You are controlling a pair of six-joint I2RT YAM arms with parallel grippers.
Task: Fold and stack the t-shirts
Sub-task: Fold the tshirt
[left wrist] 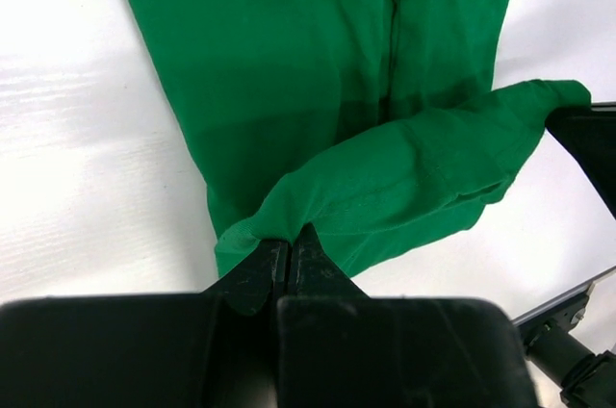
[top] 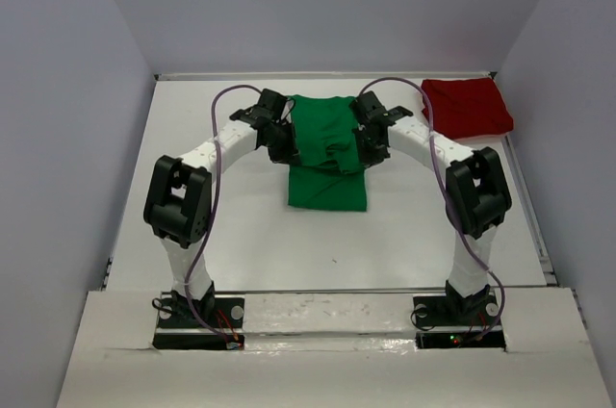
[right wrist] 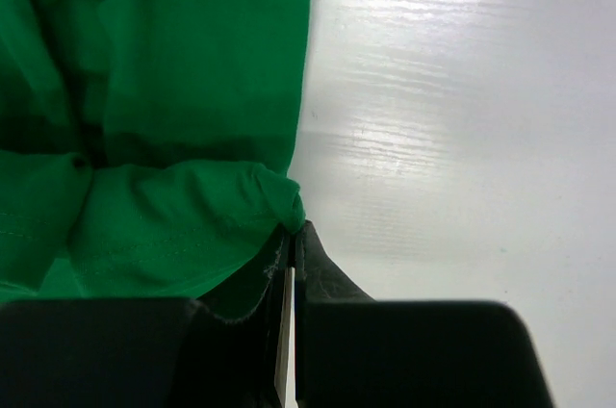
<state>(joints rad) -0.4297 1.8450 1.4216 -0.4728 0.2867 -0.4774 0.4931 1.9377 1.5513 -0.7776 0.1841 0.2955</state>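
On the white table (top: 404, 235), the green t-shirt (top: 327, 187) lies just toward 12 o'clock of centre, the left gripper (left wrist: 291, 246) clamped on its fold's 9 o'clock corner and the right gripper (right wrist: 293, 235) clamped on the 3 o'clock corner, while the folded red t-shirt (top: 466, 107) rests at 1 o'clock.

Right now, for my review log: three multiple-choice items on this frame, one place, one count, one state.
1. Where is the dark red t-shirt? A far right corner of the table; B near edge; C under the left arm.
2. How many t-shirts show? A one; B two; C three.
3. The left gripper and right gripper are: A open; B shut on the green t-shirt; C shut on nothing.
Answers: A, it lies in that corner; B, one red, one green; B, both pinch green cloth.
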